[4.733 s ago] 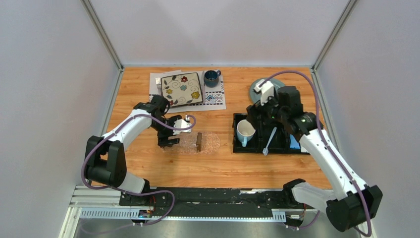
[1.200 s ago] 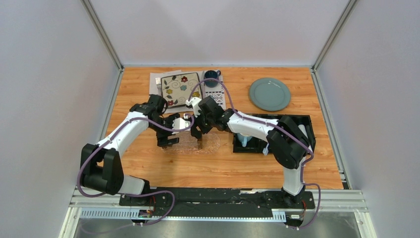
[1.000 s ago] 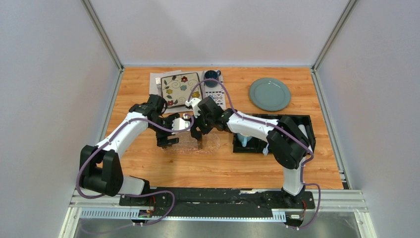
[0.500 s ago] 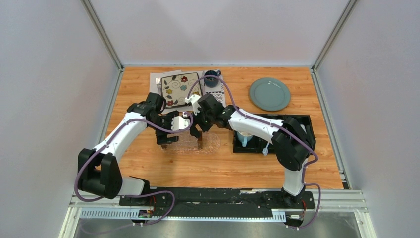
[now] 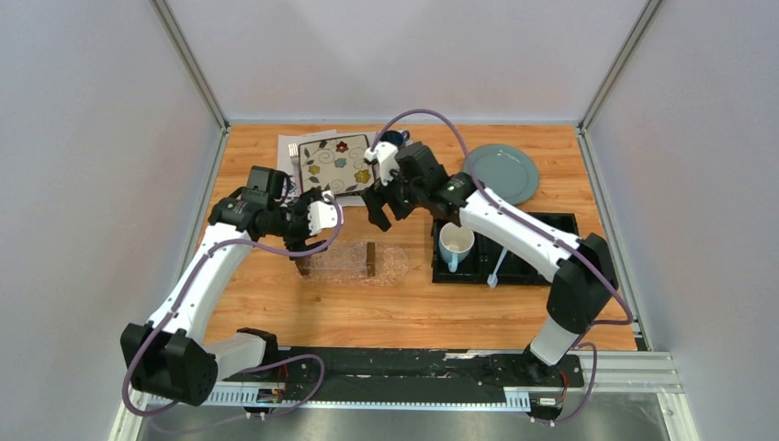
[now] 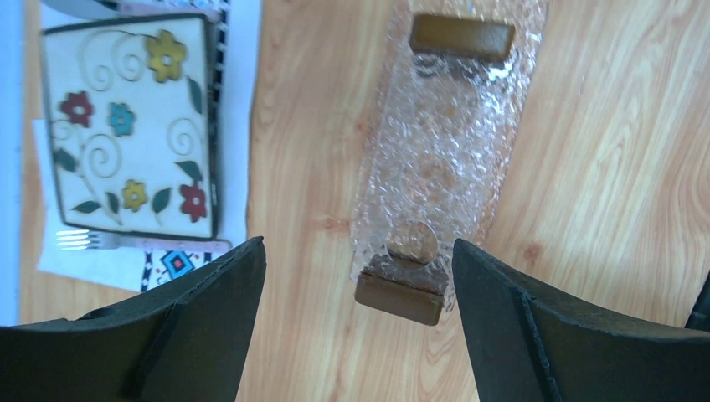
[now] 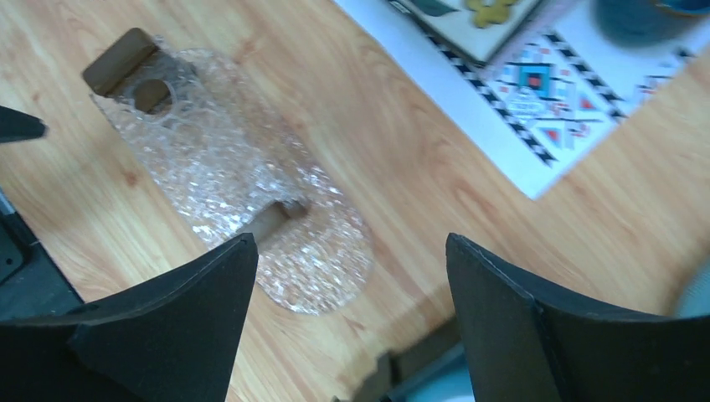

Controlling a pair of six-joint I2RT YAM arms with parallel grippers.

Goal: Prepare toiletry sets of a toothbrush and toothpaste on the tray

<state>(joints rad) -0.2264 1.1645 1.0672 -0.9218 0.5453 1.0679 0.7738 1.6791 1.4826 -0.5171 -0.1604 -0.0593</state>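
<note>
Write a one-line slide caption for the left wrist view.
Open left gripper hovers above the clear tray with a clear holder on it, floral plate and fork off to the side.

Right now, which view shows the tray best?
Left wrist: the tray lies lengthwise in frame, both wooden holder legs and the textured bed sharp, only the clear holder on it. Right wrist also shows it whole, slightly blurred. Top external shows it small, with little texture detail.

Enclosure: wooden table, light orange grain, is bounded left, far and right by plain pale grey wall panels. Aluminium posts stand at both far corners. A black rail and a slotted aluminium bar run along the near edge. Lighting is even, shadows soft
</note>
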